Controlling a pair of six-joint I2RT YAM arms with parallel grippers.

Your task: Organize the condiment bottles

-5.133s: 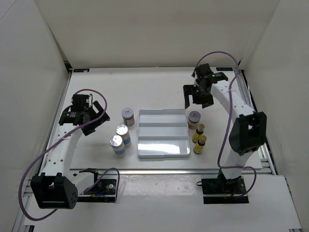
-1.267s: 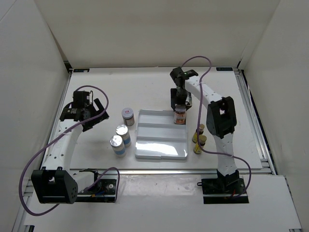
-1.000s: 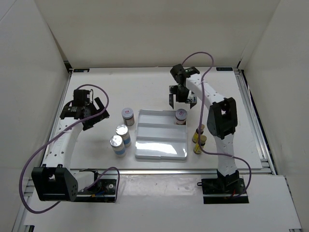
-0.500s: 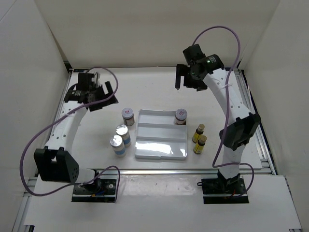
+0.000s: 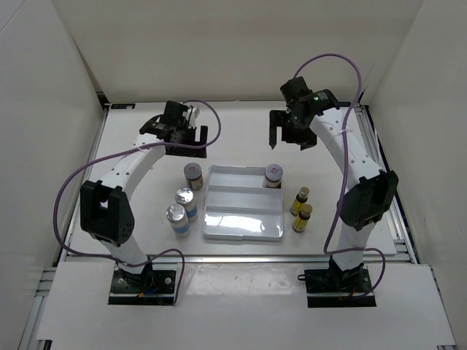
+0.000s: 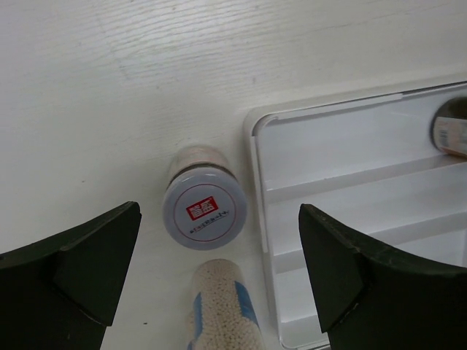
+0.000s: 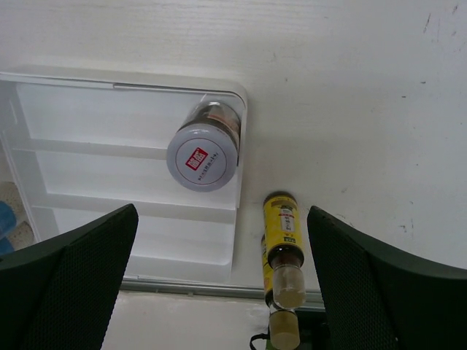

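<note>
Brown-bodied under a red-marked white lid, one squat jar [image 5: 273, 175] is standing upright inside the white ridged tray [image 5: 244, 219], in the far compartment and tight to its right corner. Its twin jar [image 6: 204, 208] is waiting on the desk [image 5: 233, 138], just beside the tray's left rim and not yet brought in. The two silver-topped cylinders [image 5: 184, 198] are standing close together on the near side of that twin jar. The two yellow bottles [image 5: 303, 216] are standing together off the tray's right rim. The left hand [image 5: 186, 138] is hovering above the twin jar with its fingers [image 6: 73, 277] wide apart and nothing between them; in the wrist view the lid is showing in the gap. The right hand [image 5: 290, 137] is hanging over the desk beyond the tray's far right corner, likewise spread and empty, and apart from the squat jar. By my reading the sorting is only beginning, with one of six placed, and the step in hand is the left arm's pick of the twin jar. That is calling for a straight descent straddling the lid, catching neither the tray rim nor the neighbouring cylinder. A firm close should follow, then a lift clearing the rim, to set it beside its partner.
</note>
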